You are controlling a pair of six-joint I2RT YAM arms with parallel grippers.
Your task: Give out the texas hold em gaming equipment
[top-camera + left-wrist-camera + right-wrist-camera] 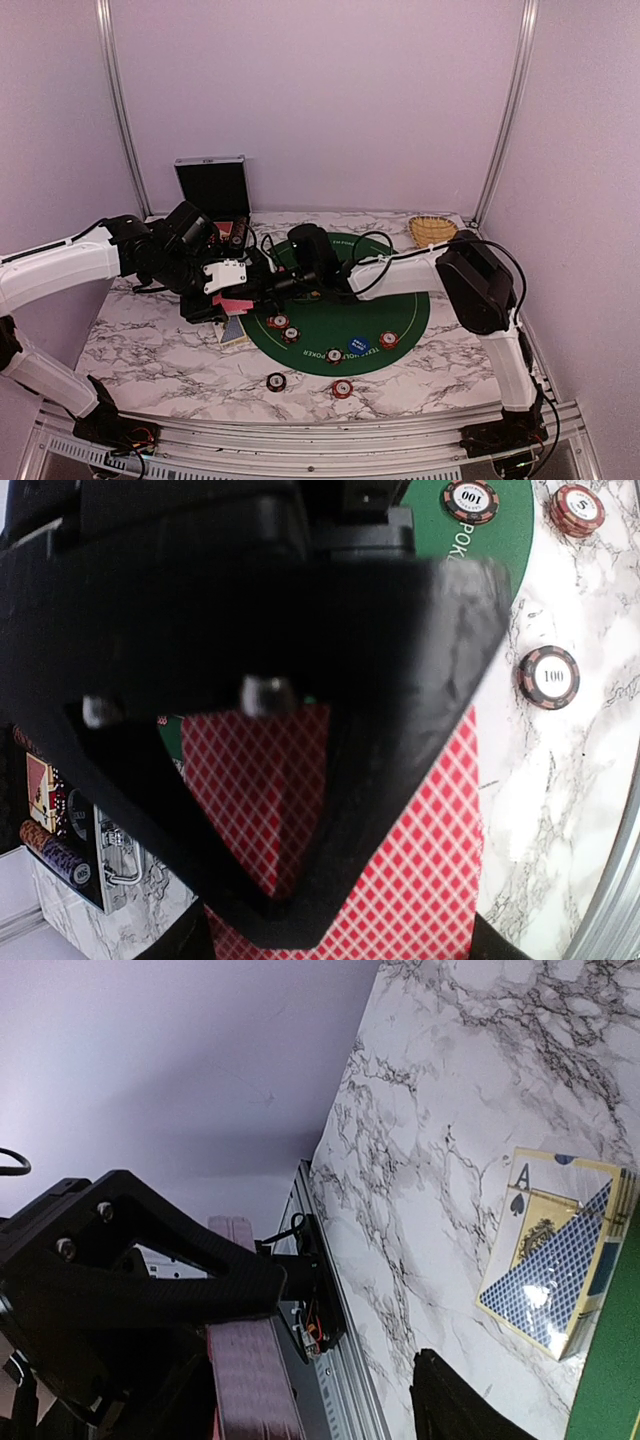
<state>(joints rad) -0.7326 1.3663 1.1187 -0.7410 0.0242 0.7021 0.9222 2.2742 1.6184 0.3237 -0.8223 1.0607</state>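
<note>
My left gripper (228,298) (335,945) is shut on a stack of red-backed playing cards (420,880) (238,305), held above the table's left middle. My right gripper (266,290) (350,1322) reaches across from the right and stands open astride the same stack. One finger lies against the cards (250,1380), and a gap separates them from the other finger (455,1400). Poker chips (279,322) (388,340) and a blue disc button (359,345) lie on the round green mat (410,300). Two chips (276,381) (342,389) sit on the marble near the front.
A blue-patterned card box (235,332) (555,1260) with an ace of spades lies at the mat's left edge, under the grippers. The open black case (212,190) stands at the back left. A wicker basket (432,230) sits at the back right.
</note>
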